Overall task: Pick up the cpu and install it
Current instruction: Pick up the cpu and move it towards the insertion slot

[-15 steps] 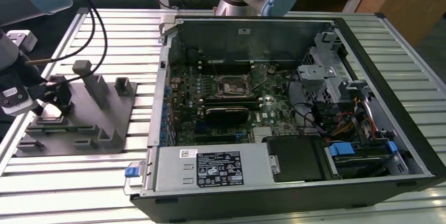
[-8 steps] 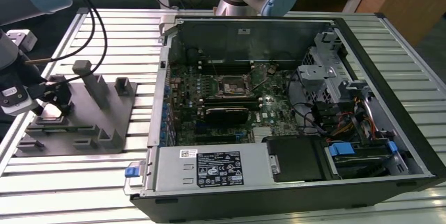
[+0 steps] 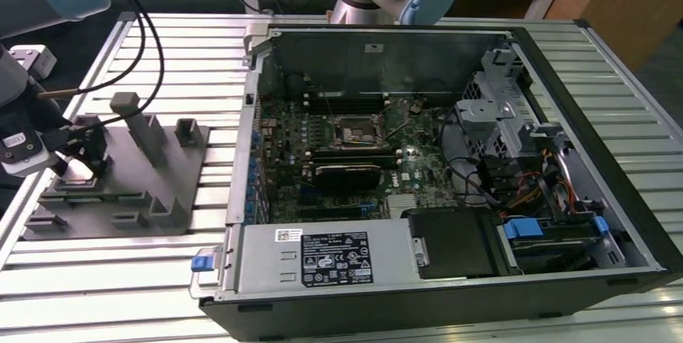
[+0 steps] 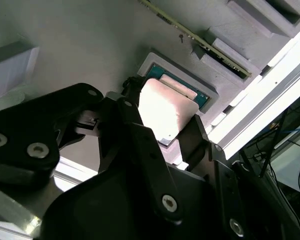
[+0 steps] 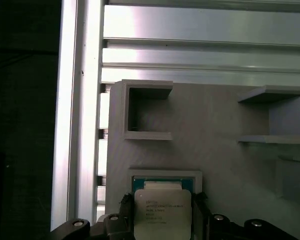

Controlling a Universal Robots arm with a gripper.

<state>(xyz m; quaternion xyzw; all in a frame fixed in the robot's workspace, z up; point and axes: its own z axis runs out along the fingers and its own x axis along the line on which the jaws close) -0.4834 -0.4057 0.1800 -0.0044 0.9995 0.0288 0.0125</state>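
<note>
the gripper point(image 5: 163, 218) is closing on the cpu point(image 5: 162, 207), one finger point(image 4: 132, 107) on each side. the cpu sits in its pocket on the grey block point(image 3: 160, 191), well apart from the open computer case point(image 3: 449, 159) on the exterior view's right.

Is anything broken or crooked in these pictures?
Nothing stands out. The cpu lies flat and square in its pocket on the grey holder, with the tool right at it. The computer case is open, but nothing in it looks broken.
</note>
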